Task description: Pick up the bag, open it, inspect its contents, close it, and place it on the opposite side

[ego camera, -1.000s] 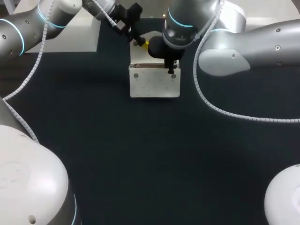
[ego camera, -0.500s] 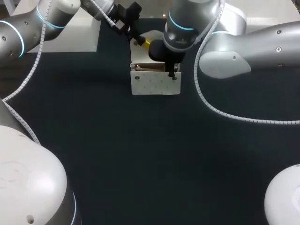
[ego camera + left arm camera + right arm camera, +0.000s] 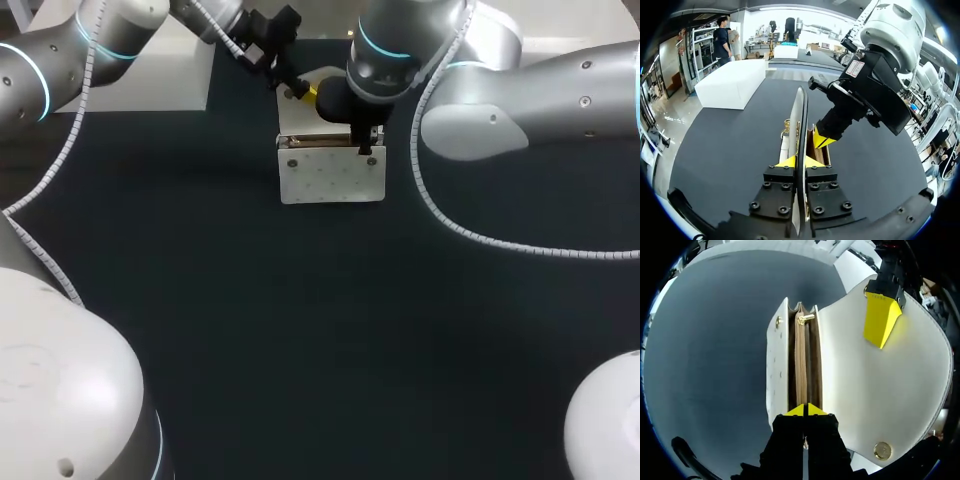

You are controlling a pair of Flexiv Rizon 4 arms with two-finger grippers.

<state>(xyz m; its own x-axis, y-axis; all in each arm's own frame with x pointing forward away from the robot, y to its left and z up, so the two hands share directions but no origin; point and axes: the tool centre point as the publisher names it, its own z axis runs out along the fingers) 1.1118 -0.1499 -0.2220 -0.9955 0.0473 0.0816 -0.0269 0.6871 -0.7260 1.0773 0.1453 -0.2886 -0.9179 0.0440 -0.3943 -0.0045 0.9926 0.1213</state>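
The white bag stands open at the far middle of the dark table, its flap folded back. My left gripper is shut on the flap's edge, seen edge-on in the left wrist view. My right gripper is shut on the bag's rim at one end of the mouth. In the right wrist view its tips meet there. The tan lining shows, and nothing can be seen inside. A gold zip pull sits at the far end and a gold stud on the flap.
A white block lies at the table's back left, close to my left arm. The dark tabletop stretches in front of the bag toward the near edge.
The bag's front panel has shifted slightly and shows a little shorter than a second ago. Both arms have hardly moved and keep their holds.
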